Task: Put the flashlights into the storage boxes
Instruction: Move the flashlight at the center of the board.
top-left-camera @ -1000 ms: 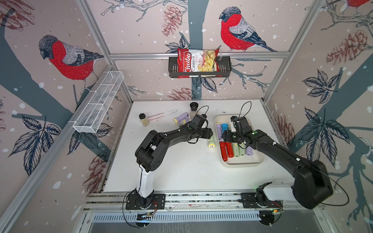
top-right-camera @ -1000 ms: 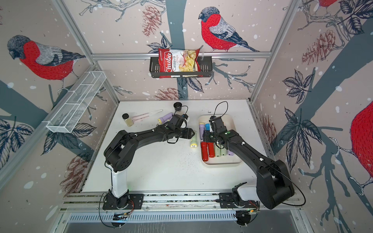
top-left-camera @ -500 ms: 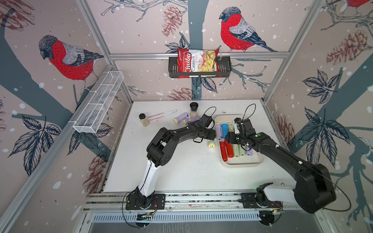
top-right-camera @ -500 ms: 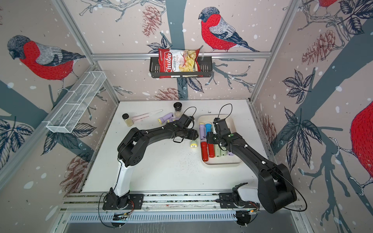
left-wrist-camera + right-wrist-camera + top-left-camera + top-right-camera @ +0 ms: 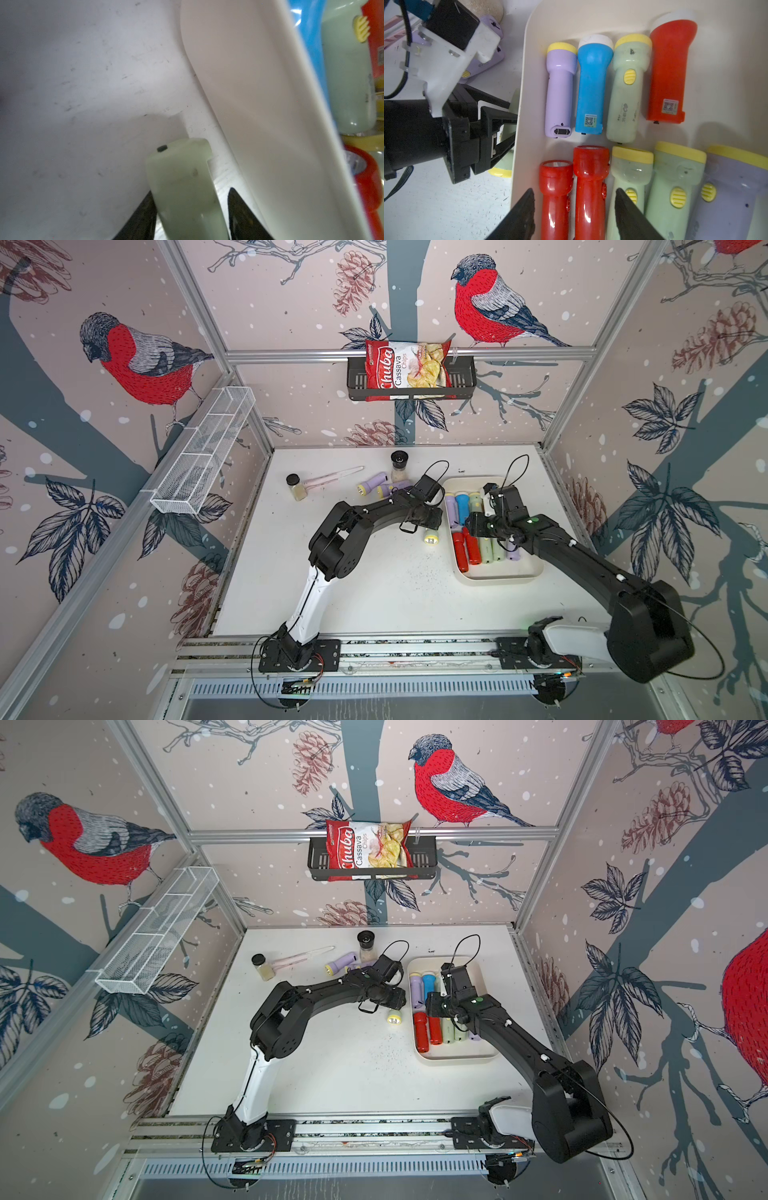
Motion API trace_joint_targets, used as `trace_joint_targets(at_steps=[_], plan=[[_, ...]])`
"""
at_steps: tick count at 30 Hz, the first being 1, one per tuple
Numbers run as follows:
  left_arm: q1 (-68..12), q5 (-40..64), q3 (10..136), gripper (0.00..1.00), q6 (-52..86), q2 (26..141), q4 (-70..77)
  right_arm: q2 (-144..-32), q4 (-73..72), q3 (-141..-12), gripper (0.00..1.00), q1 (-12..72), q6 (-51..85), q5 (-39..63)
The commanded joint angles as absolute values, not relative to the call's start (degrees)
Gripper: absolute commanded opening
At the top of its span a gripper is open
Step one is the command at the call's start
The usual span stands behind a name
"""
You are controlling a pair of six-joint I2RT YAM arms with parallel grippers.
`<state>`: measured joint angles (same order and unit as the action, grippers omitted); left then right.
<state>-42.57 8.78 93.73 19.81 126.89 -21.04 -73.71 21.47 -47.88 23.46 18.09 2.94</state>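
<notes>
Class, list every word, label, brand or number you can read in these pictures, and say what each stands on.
"Chuba": on the red and white crinkly snack bag in the black wire wall shelf.
"Cassava Chips": on the same bag.
Code sticker on the blue plastic flashlight: too small to read.
Code sticker on the red plastic flashlight: too small to read.
Grey print on the pale green plastic flashlight: blurred, unreadable.

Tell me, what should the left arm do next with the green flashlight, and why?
Probably close the left fingers fully on the pale green flashlight. It lies between them on the table, just outside the tray, and a gap shows beside one finger.
</notes>
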Motion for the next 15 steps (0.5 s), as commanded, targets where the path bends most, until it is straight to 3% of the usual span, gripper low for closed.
trace_joint_targets(at_steps=[1, 15], plan=[[-42.5, 8.6, 93.4, 0.51, 17.4, 125.9, -24.7, -73.2, 21.0, -47.8, 0.62, 23.4, 17.5, 2.2], [-42.5, 9.4, 85.4, 0.45, 10.8, 118.4, -26.9, -72.2, 21.1, -47.8, 0.61, 23.5, 17.4, 1.9]])
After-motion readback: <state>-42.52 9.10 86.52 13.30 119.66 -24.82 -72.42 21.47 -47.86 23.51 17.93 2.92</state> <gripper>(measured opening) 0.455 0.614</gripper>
